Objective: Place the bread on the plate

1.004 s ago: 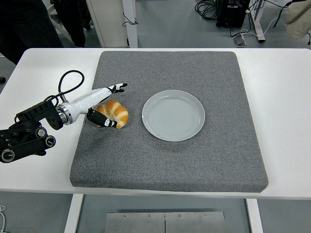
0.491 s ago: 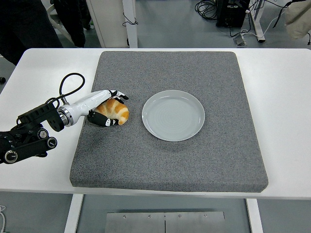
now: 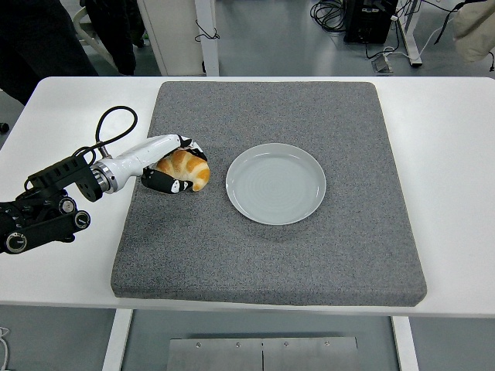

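Bread [image 3: 186, 168] long axis left-right, gripped by left robot hand [image 3: 172, 165]

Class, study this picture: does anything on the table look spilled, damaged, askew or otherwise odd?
Nothing stands out. The plate sits flat and empty on the grey mat, which lies square on the table. The left hand grips the bread beside the plate; the bread looks whole.

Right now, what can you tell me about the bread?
The bread is a small golden-brown croissant with a ridged, glossy-looking crust. It sits over the grey mat, left of the empty plate and not touching it. The left hand is wrapped around it, fingers curled over its top and front.
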Controlling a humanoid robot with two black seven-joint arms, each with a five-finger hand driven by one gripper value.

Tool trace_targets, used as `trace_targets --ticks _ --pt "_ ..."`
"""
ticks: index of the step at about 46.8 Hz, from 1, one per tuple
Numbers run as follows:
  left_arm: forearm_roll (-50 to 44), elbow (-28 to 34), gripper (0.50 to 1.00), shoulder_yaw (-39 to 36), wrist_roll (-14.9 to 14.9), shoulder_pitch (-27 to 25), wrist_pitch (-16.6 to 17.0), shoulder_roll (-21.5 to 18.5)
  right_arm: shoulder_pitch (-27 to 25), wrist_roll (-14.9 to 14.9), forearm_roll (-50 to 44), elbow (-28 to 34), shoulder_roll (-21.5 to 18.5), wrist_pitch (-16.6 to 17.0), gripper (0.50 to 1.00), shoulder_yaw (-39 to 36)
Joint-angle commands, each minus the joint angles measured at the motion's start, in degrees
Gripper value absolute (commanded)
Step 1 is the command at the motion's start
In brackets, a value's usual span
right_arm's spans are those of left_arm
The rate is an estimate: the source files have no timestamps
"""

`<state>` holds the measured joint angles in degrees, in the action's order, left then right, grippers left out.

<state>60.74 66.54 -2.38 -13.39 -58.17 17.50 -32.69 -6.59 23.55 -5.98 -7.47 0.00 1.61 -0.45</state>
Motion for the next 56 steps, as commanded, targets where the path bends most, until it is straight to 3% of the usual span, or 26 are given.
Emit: trace_targets --ticks 1,11,41,56 --pt "0.0 0.0 0.500 0.0 0.0 0.0 0.1 0.0 0.0 0.0 0.0 0.0 0.0 0.0 1.000 -0.1" --pt "0.1 0.0 0.500 -0.1 0.1 -3.3 0.1 -0.6 0.0 0.0 0.0 0.0 0.0 0.0 1.000 0.0" --pt "2.5 0.0 0.500 -2.4 0.3 -21.1 -0.5 -4.8 0.0 0.0 0.0 0.0 0.0 0.1 1.000 0.0" --pt "2.5 0.0 0.500 -3.6 0.3 -25.4 -0.5 -5.4 0.0 0.0 0.0 0.0 0.0 0.1 1.000 0.0"
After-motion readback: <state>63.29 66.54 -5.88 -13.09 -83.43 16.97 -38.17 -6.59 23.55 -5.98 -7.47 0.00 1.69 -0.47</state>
